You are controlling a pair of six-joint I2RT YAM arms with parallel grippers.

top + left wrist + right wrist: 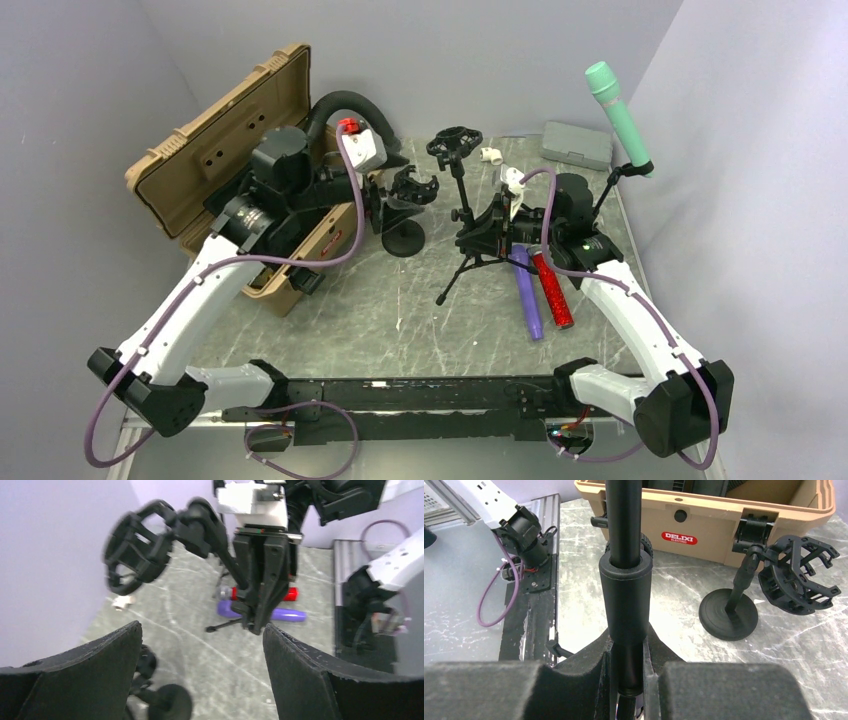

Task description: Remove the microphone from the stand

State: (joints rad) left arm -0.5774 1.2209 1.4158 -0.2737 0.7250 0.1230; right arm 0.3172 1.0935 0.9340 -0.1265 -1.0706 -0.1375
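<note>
Two loose units, a purple microphone (527, 292) and a red microphone (551, 292), lie on the table (400, 320) beside the tripod stand (462, 195); the teal microphone (618, 112) sits tilted in its clip stand (611, 190) at the far right; right gripper (629, 670) pinches the tripod stand's pole (624, 530); left gripper (201, 627) spread, empty. Risk: an off-axis pull may topple the clip stand; abrupt release may tip the tripod stand.

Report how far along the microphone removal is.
Done: the purple microphone and red microphone lie on the table, and the shock mounts on the tripod stand and round-base stand look empty.
In hand: the right gripper is shut on the tripod stand's pole; the left gripper is open, holding nothing.
Left: the green microphone sits on its stand at the far right.
</note>
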